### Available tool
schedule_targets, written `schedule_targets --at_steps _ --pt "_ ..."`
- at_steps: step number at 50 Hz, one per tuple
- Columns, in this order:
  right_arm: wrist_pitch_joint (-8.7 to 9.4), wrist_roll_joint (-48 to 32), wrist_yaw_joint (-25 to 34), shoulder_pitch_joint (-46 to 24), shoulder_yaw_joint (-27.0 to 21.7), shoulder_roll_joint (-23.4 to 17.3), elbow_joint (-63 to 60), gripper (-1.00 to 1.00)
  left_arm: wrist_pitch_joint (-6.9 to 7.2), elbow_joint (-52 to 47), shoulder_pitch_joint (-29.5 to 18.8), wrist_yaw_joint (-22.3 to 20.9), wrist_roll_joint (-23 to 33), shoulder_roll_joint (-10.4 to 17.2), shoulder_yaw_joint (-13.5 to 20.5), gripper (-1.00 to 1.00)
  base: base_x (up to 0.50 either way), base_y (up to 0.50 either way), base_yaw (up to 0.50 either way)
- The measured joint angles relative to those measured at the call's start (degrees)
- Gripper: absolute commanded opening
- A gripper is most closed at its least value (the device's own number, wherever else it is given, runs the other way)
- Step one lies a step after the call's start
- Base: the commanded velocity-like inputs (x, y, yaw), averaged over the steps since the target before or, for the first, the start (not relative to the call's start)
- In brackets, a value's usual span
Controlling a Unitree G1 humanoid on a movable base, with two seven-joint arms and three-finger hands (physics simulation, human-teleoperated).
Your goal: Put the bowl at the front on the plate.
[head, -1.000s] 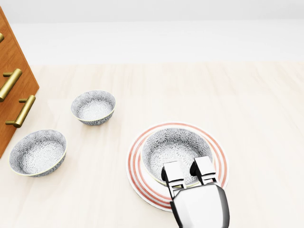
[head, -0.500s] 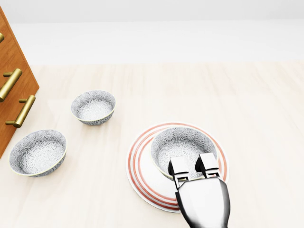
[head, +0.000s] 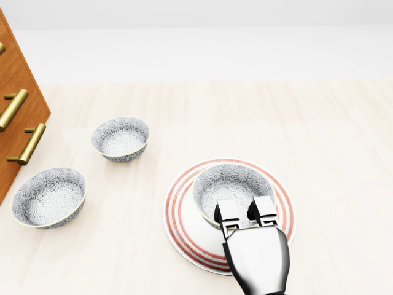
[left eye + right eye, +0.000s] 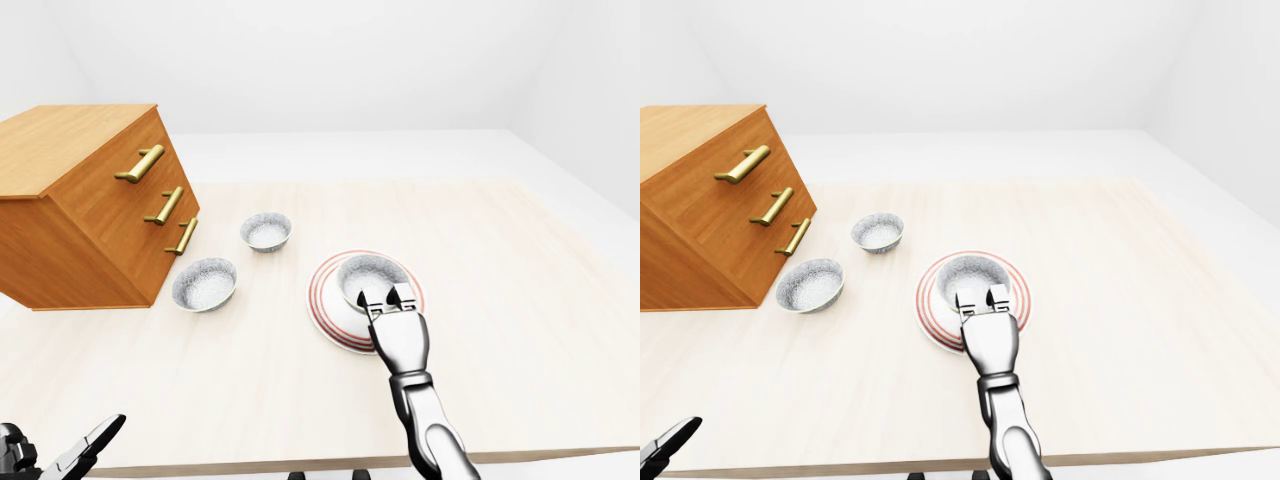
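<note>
1. Head view: the bowl (image 3: 232, 184) sits on the plate (image 3: 178, 215), toward its upper right.
2. The right hand (image 3: 245, 214) has two fingers (image 3: 228, 213) at the bowl's lower rim. The thumb is hidden, so I cannot tell whether it is clamped.
3. The bowl looks like glazed ceramic: stiff, slick and chippable. Pinching the rim seems best.
4. The left hand (image 4: 70, 455) is low in the left-eye view, and its grip is unreadable.

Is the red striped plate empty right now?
No, a patterned bowl sits on the plate, inside its red rings.
</note>
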Motion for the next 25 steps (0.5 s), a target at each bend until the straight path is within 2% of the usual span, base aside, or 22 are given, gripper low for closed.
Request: schedule_targets --at_steps 25 --pt "0.0 1.4 -2.3 -3.7 -1.1 0.7 6.6 -1.0 -0.51 0.4 0.0 -0.1 -0.1 0.0 -0.3 1.0 0.0 0.0 0.0"
